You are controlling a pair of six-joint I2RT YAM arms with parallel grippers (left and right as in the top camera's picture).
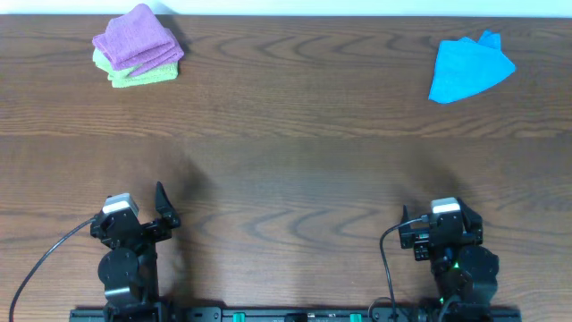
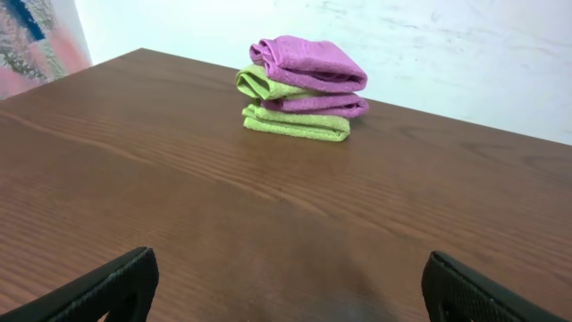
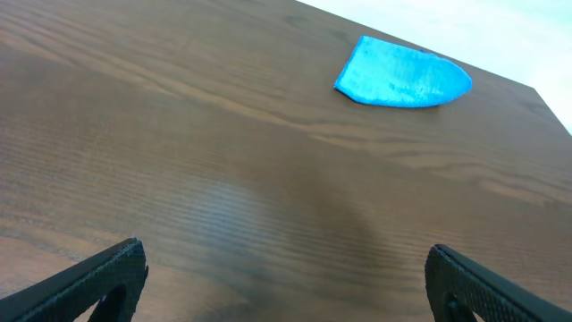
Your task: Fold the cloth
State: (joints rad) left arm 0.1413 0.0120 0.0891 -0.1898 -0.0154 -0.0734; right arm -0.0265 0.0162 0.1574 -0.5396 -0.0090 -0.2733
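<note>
Purple cloth (image 1: 134, 36) folded atop lime-green cloths (image 1: 143, 78) — far left, blue cloth (image 1: 469, 67) far right, both jaws released

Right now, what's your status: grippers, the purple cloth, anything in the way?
Left gripper open, empty. Right gripper open, empty. Purple cloth bunched atop green cloths, far left, untouched. Nothing in between; blue cloth lies far right.

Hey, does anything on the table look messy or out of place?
The purple cloth sits askew on the lime-green cloths at far left, overhanging them. The blue cloth at far right lies rumpled. Nothing looks spilled or damaged.
</note>
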